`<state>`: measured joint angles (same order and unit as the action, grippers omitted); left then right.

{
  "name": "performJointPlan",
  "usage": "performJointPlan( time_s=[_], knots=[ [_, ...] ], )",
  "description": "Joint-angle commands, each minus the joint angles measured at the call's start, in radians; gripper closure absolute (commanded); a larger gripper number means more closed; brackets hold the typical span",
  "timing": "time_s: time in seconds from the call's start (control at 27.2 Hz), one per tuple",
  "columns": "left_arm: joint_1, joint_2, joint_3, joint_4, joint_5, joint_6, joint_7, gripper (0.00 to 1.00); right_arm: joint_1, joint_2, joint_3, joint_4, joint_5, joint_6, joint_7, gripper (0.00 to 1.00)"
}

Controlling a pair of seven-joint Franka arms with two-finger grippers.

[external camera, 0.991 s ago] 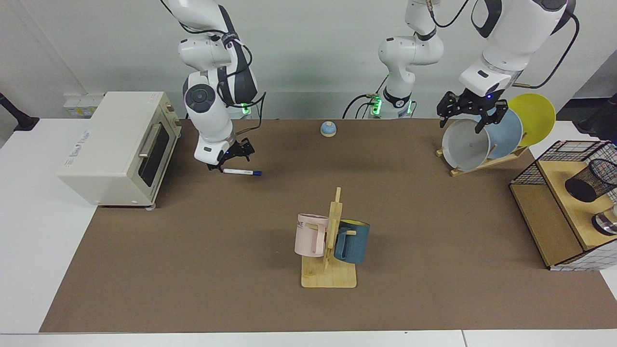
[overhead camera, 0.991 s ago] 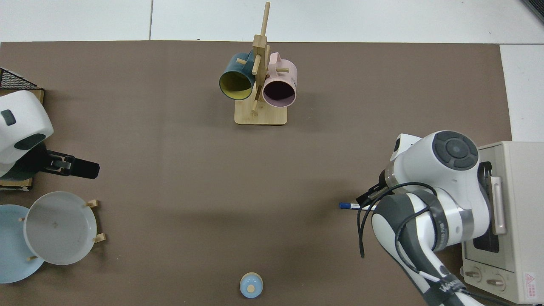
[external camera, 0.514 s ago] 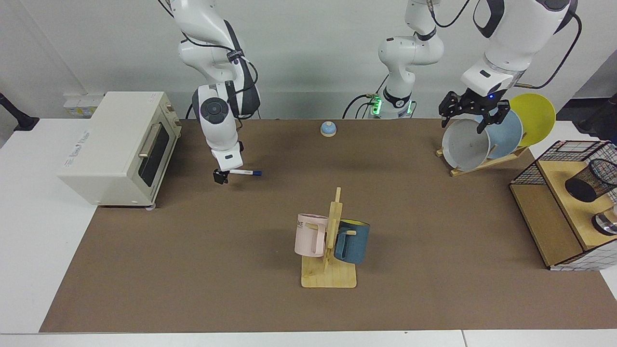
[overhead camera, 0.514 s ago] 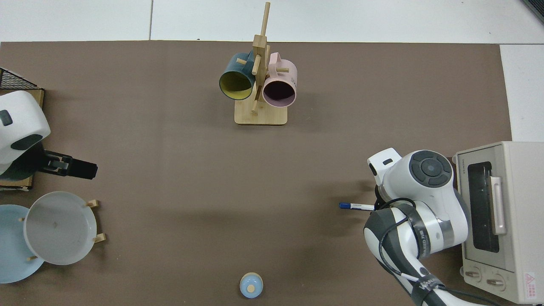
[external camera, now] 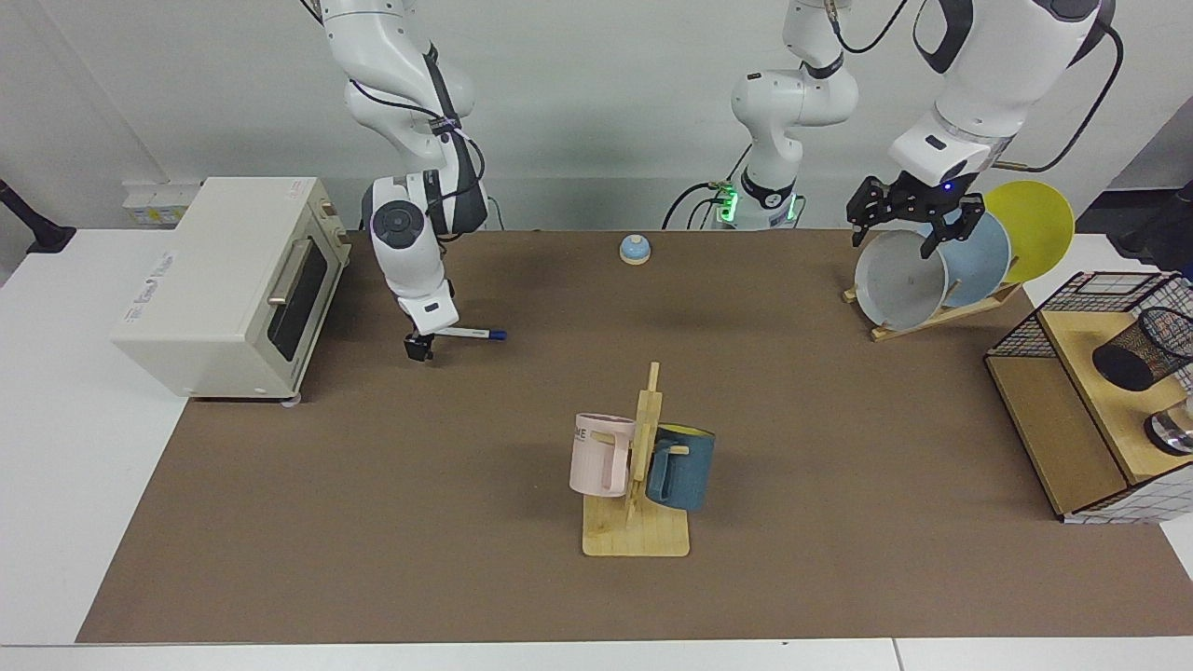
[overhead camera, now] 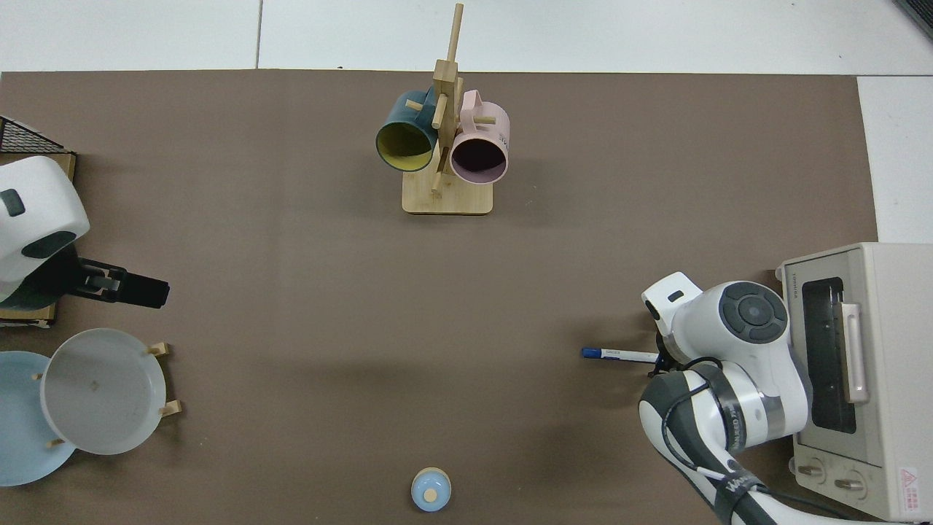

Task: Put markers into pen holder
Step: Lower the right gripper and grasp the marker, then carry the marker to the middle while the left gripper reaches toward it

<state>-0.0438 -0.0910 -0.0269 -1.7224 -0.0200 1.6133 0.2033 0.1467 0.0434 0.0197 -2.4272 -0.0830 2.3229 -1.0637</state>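
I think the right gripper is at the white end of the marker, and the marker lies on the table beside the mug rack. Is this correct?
Not quite. The right gripper is at the marker's white end, but the facing view shows the marker lying near the toaster oven, far from the mug rack.

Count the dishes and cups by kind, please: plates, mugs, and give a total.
Round plates on the wooden rack: 3 (grey plate, light blue plate, yellow plate)
Hanging mugs: 2 (pink mug, dark blue mug)
Total: 5
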Motion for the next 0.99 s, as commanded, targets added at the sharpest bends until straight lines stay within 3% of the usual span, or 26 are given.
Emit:
performJointPlan(
  time_s=[0.0,0.07,0.11,0.4,0.59,0.84,0.95],
  knots=[
    [-0.002,-0.024,0.002,-0.029,-0.009,0.016,0.015,0.00,-0.007,-0.033,0.008,-0.050,-0.020,0.035,-0.025,0.18],
    [-0.004,-0.022,0.002,-0.029,-0.009,0.014,0.015,0.00,-0.007,-0.034,0.008,-0.050,-0.021,0.033,-0.025,0.31],
    [-0.004,-0.024,0.002,-0.029,-0.009,0.016,0.015,0.00,-0.007,-0.039,0.008,-0.050,-0.020,0.033,-0.028,0.33],
    [-0.004,-0.022,0.002,-0.029,-0.009,0.022,0.016,0.00,-0.016,-0.060,0.008,-0.078,-0.020,0.029,-0.070,0.35],
    [-0.004,-0.022,0.002,-0.032,-0.009,0.022,0.016,0.00,-0.010,-0.062,0.008,-0.081,-0.021,0.026,-0.071,0.56],
    [-0.001,-0.022,0.002,-0.032,-0.009,0.025,0.019,0.00,-0.003,-0.065,0.008,-0.079,-0.021,0.020,-0.073,0.93],
    [0.002,-0.022,0.002,-0.032,-0.009,0.025,0.042,0.00,-0.003,-0.072,0.009,-0.070,-0.021,0.016,-0.073,1.00]
  ],
)
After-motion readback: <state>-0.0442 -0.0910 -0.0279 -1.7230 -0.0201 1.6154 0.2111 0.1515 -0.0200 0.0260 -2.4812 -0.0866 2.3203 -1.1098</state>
